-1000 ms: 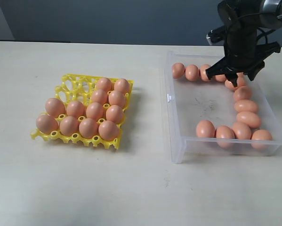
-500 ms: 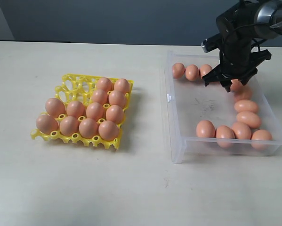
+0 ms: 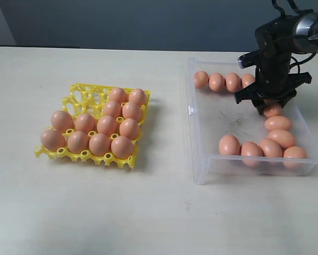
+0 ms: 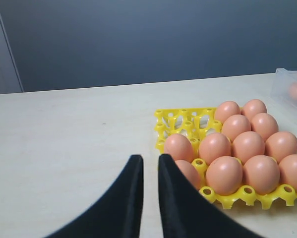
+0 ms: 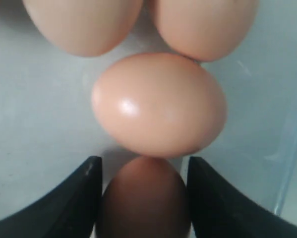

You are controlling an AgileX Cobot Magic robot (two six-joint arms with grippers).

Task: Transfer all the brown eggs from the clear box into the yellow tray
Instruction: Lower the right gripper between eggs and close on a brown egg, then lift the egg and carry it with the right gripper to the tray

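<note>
Eggs (image 3: 107,125) sit in yellow tray (image 3: 80,95) and clear box (image 3: 196,146).

The right arm (image 3: 284,33) reaches in from the exterior view's upper right with its wrist bent straight down, the right gripper (image 3: 267,106) pointing downward with its black fingers (image 5: 74,203) half open, while the left gripper (image 4: 149,159) sits level, its jaws nearly pressed together.

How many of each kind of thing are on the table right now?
Yellow tray: 1
Clear box: 1
Eggs: 23 showing, 12 in the tray and 11 in the box; the end effector may hide another
Total: 25
</note>
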